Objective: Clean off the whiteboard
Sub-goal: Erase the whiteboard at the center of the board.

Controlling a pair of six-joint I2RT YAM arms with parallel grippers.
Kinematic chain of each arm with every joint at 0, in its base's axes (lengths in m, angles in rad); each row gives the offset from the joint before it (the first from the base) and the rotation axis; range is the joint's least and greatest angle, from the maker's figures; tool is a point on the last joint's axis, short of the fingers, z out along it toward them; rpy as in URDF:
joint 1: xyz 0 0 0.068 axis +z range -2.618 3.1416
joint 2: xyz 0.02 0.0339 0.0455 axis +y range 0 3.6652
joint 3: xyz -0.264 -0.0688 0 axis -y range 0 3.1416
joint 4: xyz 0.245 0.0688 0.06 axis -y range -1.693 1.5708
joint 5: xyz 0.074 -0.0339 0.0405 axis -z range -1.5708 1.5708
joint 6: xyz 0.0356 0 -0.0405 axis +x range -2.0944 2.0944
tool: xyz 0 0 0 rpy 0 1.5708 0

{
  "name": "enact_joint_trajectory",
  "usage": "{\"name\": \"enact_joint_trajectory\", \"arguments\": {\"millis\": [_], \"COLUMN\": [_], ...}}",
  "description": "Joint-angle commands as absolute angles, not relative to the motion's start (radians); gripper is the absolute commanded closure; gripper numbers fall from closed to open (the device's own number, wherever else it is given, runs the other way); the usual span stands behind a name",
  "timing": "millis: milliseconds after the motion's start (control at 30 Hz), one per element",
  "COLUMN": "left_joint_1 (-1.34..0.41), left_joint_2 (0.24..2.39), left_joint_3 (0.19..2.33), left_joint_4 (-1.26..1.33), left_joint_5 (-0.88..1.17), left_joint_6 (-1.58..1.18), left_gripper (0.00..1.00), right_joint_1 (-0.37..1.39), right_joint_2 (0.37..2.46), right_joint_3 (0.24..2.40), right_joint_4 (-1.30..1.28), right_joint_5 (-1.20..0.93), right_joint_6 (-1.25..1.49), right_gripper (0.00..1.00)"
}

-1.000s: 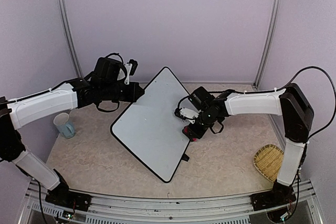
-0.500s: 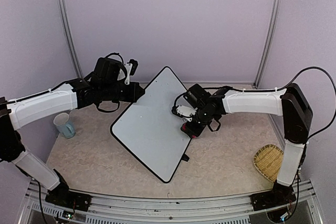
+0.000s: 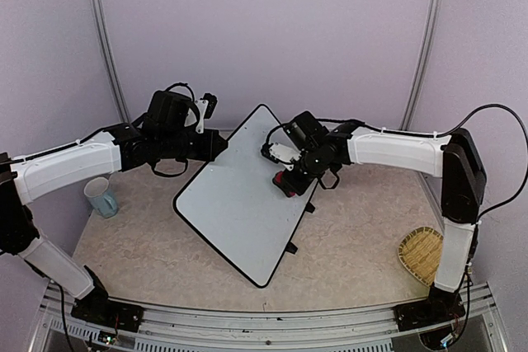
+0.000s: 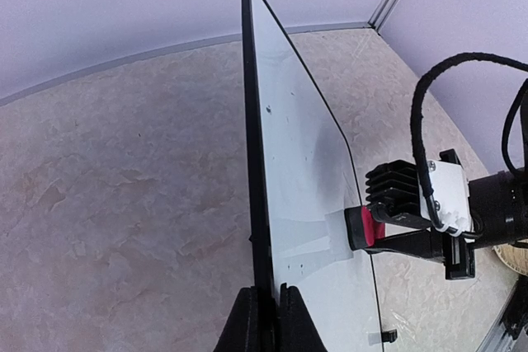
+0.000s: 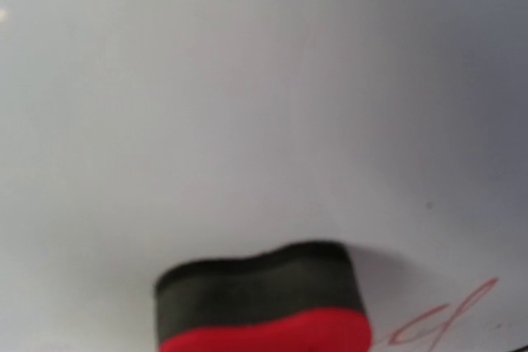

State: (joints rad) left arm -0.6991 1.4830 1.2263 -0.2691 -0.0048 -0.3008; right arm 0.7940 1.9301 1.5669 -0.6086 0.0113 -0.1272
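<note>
We see the whiteboard (image 3: 235,204) standing tilted in the middle of the table (image 3: 355,245), the left hand (image 4: 268,307) closed on its upper left edge, and the right hand (image 3: 290,176) gripping a red and black eraser (image 3: 285,185), whose black side presses on the white surface near the right edge.

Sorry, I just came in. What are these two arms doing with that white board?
The left gripper is clamped on the edge of the whiteboard and holds it tilted up from the table. The right gripper holds a red and black eraser pressed against the board's face. The face looks almost clean. One thin red mark shows beside the eraser.
</note>
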Motion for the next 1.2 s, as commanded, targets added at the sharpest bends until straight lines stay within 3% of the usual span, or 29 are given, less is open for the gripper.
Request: {"name": "enact_joint_trajectory", "arguments": {"millis": [0,533,1167], "left_joint_1": [-0.729,-0.734,-0.736], "left_joint_2": [1.486,1.493,1.496], "left_joint_3": [1.200,1.209,1.211], "left_joint_4": [-0.312,-0.318,-0.318], "left_joint_5": [0.076,0.067,0.066], "left_joint_6": [-0.235,-0.232,-0.236], "left_gripper": [1.00,1.00,1.00], "right_joint_1": [0.762,0.743,0.743], "right_joint_2": [1.975,1.963,1.944], "right_joint_3": [1.540,1.374,1.423], "right_joint_4": [-0.638,-0.632,-0.578], "right_joint_5": [-0.018,-0.064,-0.068], "right_joint_6": [-0.141,-0.139,-0.117], "right_gripper": [0.78,0.78,0.78]}}
